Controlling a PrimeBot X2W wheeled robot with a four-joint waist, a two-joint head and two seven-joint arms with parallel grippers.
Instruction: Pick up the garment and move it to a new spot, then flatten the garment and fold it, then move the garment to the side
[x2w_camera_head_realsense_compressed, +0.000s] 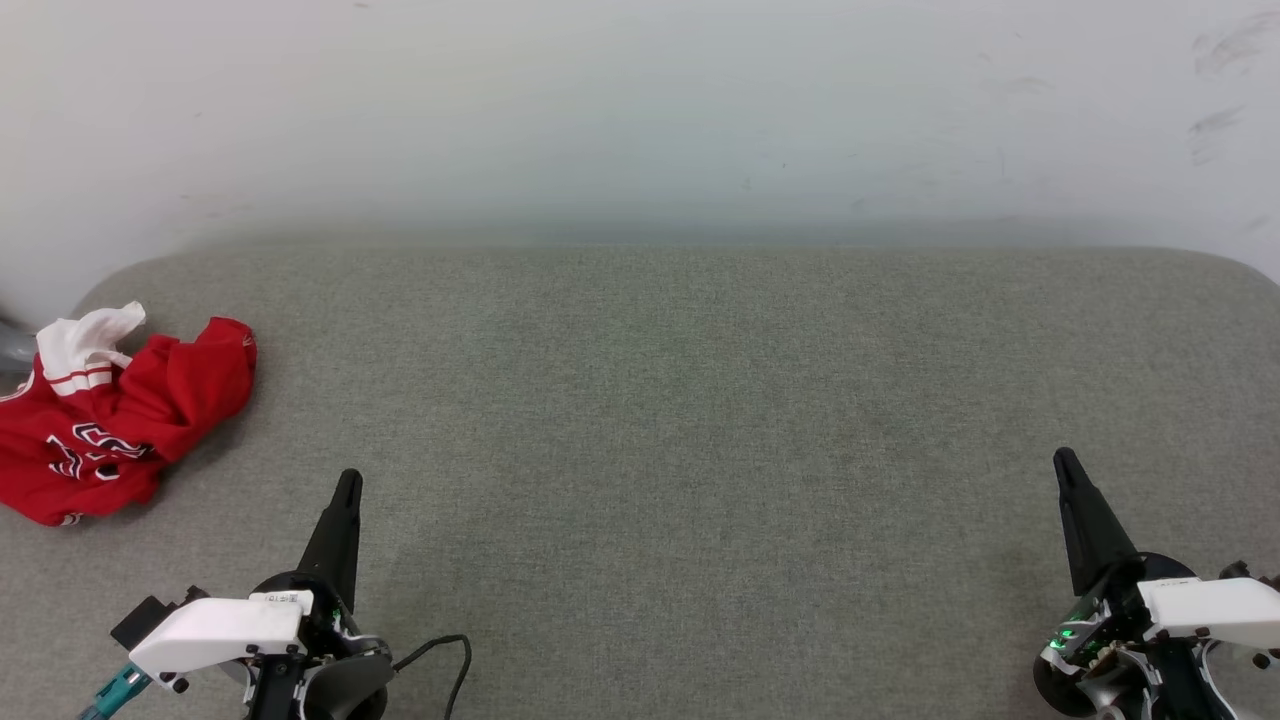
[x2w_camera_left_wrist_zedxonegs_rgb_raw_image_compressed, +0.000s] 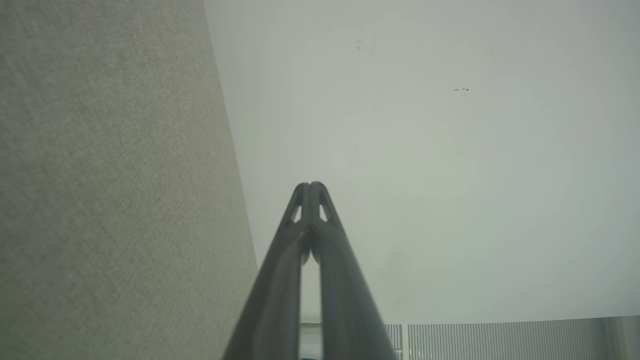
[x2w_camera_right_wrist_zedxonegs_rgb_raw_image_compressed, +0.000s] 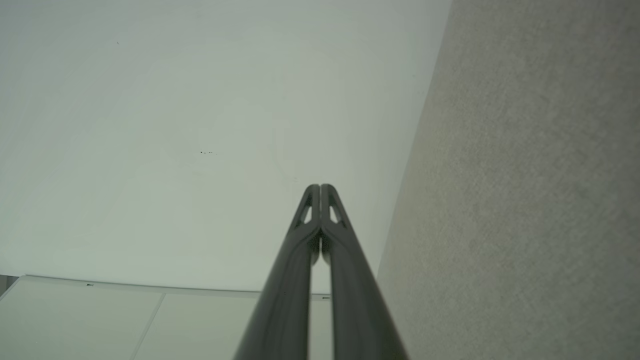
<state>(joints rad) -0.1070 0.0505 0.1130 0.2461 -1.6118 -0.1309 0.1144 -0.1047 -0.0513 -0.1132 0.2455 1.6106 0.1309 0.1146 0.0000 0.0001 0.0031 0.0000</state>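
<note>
The garment (x2w_camera_head_realsense_compressed: 110, 420), a red jersey T-shirt with a white sleeve and black white-outlined numbers, lies crumpled at the far left edge of the grey fabric surface (x2w_camera_head_realsense_compressed: 660, 420). My left gripper (x2w_camera_head_realsense_compressed: 347, 484) is at the lower left, shut and empty, its tip well right of and nearer than the garment. At the lower right my right gripper (x2w_camera_head_realsense_compressed: 1064, 462) is shut with nothing in it. In the left wrist view the left gripper (x2w_camera_left_wrist_zedxonegs_rgb_raw_image_compressed: 310, 186) has its tips pressed together; in the right wrist view the right gripper (x2w_camera_right_wrist_zedxonegs_rgb_raw_image_compressed: 320, 187) looks the same.
A pale wall (x2w_camera_head_realsense_compressed: 640, 110) rises behind the surface. The surface's back corners are rounded. A black cable (x2w_camera_head_realsense_compressed: 450, 660) loops beside my left wrist. A wide stretch of grey fabric separates the two grippers.
</note>
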